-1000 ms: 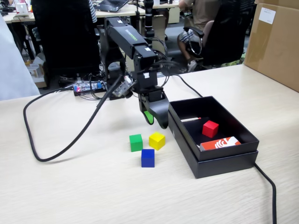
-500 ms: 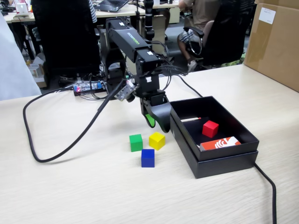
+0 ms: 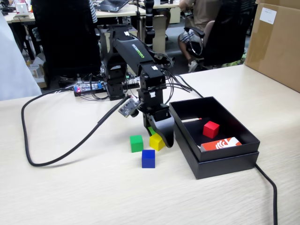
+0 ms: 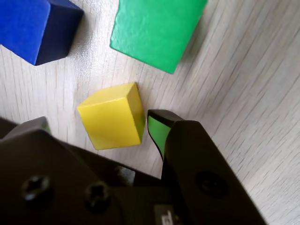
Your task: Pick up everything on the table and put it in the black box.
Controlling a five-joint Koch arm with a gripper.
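the yellow cube [image 4: 112, 116] sits between my two jaws, a small solid block with crisp edges, a bright lit top and slightly darker sides, resting on the pale wood-grain table [image 3: 70, 187]. my gripper [image 4: 96, 124] is spread around it, low at the table: the jaw with the green pad [image 4: 154, 131] stands just beside one face with a thin gap showing, and the other jaw's tip peeks out on the opposite side, so i am not pinching it. in the fixed view my gripper [image 3: 158, 136] covers part of the yellow cube [image 3: 156, 141], which lies just beside the near left wall of the black box [image 3: 225, 161].

the green cube [image 3: 136, 143] is near the yellow one, on the side away from the box; through my wrist camera the green cube [image 4: 157, 30] fills the upper edge, same plain matte look. the blue cube [image 3: 148, 158] sits just in front of the yellow and green pair, toward the camera in the fixed view, apart from both; in the wrist view the blue cube [image 4: 35, 26] shows a bright top and a much darker side.

the red cube [image 3: 211, 129] lies inside the black box on its floor, and an orange-red and white card [image 3: 220, 143] lies in there too, just in front of it. a thick black cable [image 3: 61, 150] loops over the table well to the left of the cubes.
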